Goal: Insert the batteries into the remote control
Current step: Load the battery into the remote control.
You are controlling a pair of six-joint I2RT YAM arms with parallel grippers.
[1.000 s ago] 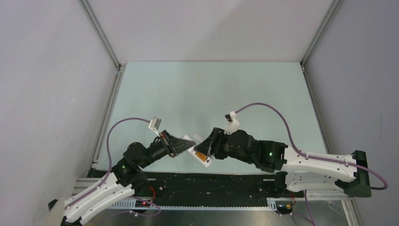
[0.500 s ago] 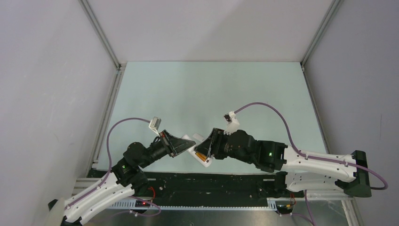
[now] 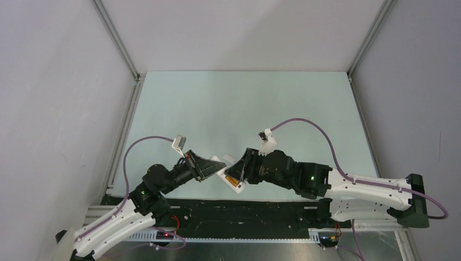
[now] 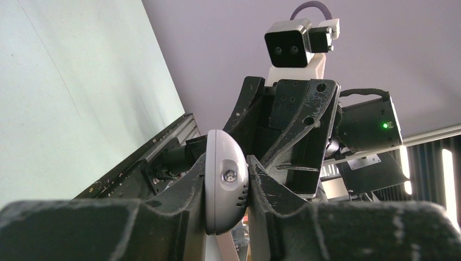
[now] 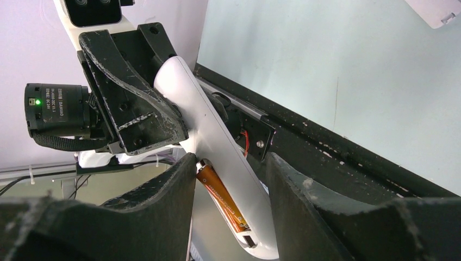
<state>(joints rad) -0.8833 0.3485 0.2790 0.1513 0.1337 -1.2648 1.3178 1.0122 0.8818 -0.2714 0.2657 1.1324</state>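
Currently my left gripper (image 4: pixel 227 182) pinches the white remote control (image 5: pixel 215 130) by one end, held over the table (image 3: pixel 244 109) near its front edge. My right gripper (image 5: pixel 228 168) is spread, straddling the other end; one finger (image 5: pixel 171 187) touches the orange battery (image 5: pixel 220 198) seated in the remote's back.

Overhead from behind, wrist views close, face-to-face (sharing remote control (image 5: pixel 212 130))

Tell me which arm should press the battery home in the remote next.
Right. The left gripper is shut on the end of the remote control, so it is busy steadying it. The right gripper is open and straddles the remote at its recess, right beside the orange battery lying there.
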